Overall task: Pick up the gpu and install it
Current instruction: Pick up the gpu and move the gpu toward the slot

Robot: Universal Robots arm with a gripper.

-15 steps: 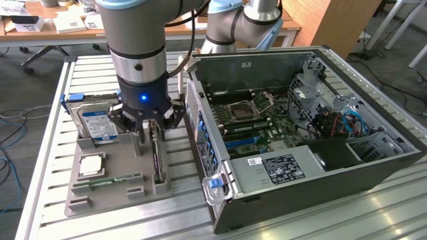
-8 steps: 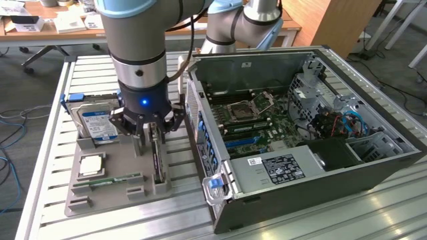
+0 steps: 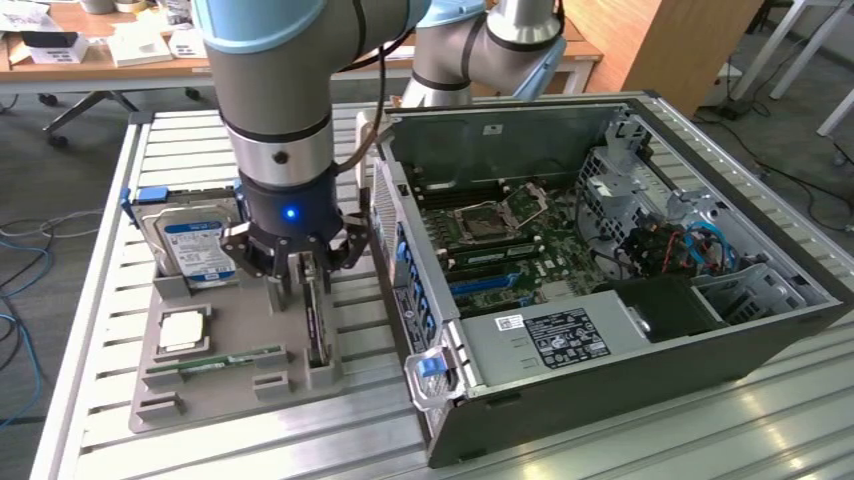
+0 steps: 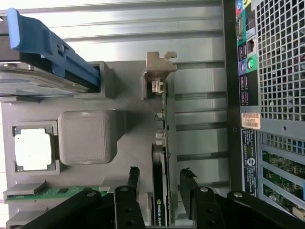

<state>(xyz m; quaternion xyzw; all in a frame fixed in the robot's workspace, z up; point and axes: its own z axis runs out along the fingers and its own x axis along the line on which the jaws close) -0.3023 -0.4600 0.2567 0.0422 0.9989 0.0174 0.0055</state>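
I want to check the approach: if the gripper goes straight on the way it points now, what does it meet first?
Probably the gpu: it stands on edge in the grey tray, between the open fingers of the gripper. Depth is unclear.

Wooden desk (image 3: 94, 70), grey carpeted floor (image 3: 40, 185)

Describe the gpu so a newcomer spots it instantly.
Left of the open black computer case in the exterior view lies a grey parts tray. In its slot nearest the case, the gpu stands on edge, straddled by the open gripper. Unlike the flat green RAM stick and silver hard drive, it is a thin dark card with a silvery end bracket.
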